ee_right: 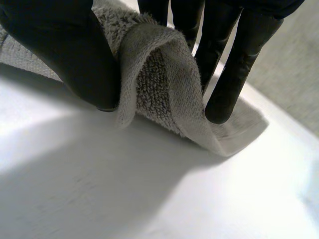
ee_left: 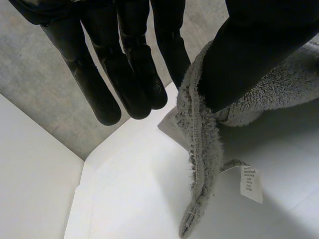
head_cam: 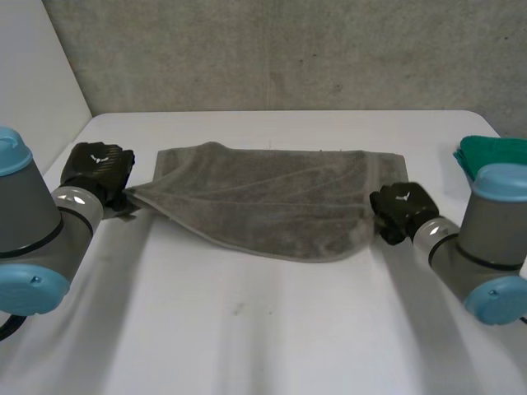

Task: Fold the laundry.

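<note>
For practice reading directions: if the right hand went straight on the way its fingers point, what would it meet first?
The grey towel, whose edge the right hand pinches; its fingertips aim nearly level toward the cloth, with the white table probably directly beneath.

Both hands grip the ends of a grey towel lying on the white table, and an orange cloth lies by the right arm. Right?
Not quite. The cloth by the right arm is green, not orange; the head view shows it. The rest stands: the left hand and right hand each grip an end of the grey towel on the white table.
</note>
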